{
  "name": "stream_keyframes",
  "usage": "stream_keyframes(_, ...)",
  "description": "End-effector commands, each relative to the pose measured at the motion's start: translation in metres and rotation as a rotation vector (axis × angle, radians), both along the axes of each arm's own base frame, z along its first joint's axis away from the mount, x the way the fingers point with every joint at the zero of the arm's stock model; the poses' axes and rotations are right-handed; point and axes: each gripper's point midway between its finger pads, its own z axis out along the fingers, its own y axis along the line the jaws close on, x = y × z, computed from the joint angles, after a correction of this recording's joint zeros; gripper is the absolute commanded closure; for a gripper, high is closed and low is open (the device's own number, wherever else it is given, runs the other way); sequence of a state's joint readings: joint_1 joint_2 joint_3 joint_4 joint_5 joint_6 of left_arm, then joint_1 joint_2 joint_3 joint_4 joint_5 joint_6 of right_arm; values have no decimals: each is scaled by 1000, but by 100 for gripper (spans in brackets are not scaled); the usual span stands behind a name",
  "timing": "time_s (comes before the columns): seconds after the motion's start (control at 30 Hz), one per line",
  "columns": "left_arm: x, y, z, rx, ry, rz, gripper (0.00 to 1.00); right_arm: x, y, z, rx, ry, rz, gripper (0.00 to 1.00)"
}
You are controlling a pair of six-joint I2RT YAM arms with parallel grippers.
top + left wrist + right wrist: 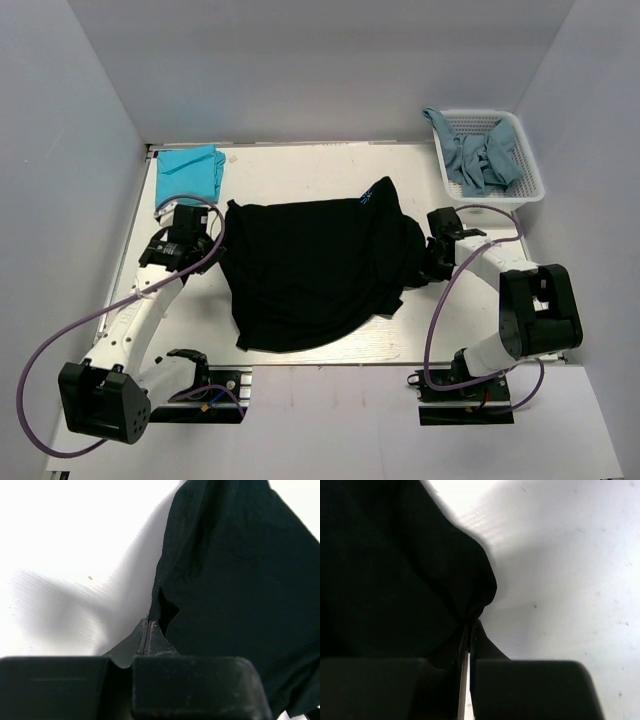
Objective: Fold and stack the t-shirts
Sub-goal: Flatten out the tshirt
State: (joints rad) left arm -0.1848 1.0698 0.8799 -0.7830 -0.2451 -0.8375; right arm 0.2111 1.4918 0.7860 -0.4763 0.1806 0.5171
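Note:
A large black t-shirt point(310, 270) lies spread in the middle of the table, its small blue-white mark point(366, 197) near the far edge. At the shirt's left edge my left gripper point(207, 246) is shut on the cloth; the left wrist view shows the fingertips point(149, 623) pinching the hem of the black t-shirt point(240, 580). My right gripper point(426, 262) is at the shirt's right edge, shut point(471, 623) on a bunched fold of the black t-shirt point(385, 555). A folded teal t-shirt point(190, 172) lies at the far left corner. Greyish-blue t-shirts point(480, 155) fill the basket.
A white plastic mesh basket point(534, 178) stands at the far right corner, partly off the table. Grey walls close in the left, far and right sides. Purple cables loop beside both arms.

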Motion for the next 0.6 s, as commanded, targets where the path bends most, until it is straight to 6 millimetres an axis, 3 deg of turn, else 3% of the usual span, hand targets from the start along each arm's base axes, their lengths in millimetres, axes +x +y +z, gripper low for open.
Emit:
stream_keyframes(0.0,13,3,41,6,-124,-6,100,15,7,0,36,-44,1,100)
stream_keyframes(0.07,17,2,56,5,-168,-13,100,28,6,24,26,-100,3,100)
stream_keyframes(0.1,22,2,75,6,-223,-23,100,34,4,34,13,-128,2,100)
stream_keyframes(0.13,23,4,85,19,-250,-21,100,50,3,72,13,-219,-2,100)
stream_keyframes(0.2,27,10,119,30,-344,10,100,61,-1,109,4,-316,-18,100)
stream_keyframes(0.23,28,13,127,36,-364,21,100,78,-1,148,11,-407,-32,100)
stream_keyframes(0.3,28,20,163,58,-464,39,100,86,-12,202,-9,-556,-72,100)
stream_keyframes(0.33,30,21,172,58,-492,49,100,87,-18,215,-19,-586,-88,100)
stream_keyframes(0.37,28,26,182,82,-515,56,100,91,-24,259,-24,-689,-119,100)
stream_keyframes(0.43,28,31,210,92,-582,80,100,93,-35,285,-52,-747,-155,100)
stream_keyframes(0.47,25,39,218,124,-589,110,100,92,-41,322,-56,-836,-186,100)
stream_keyframes(0.5,20,44,236,130,-625,135,100,92,-45,336,-65,-875,-205,100)
stream_keyframes(0.57,13,57,252,169,-645,189,100,88,-55,373,-84,-969,-227,100)
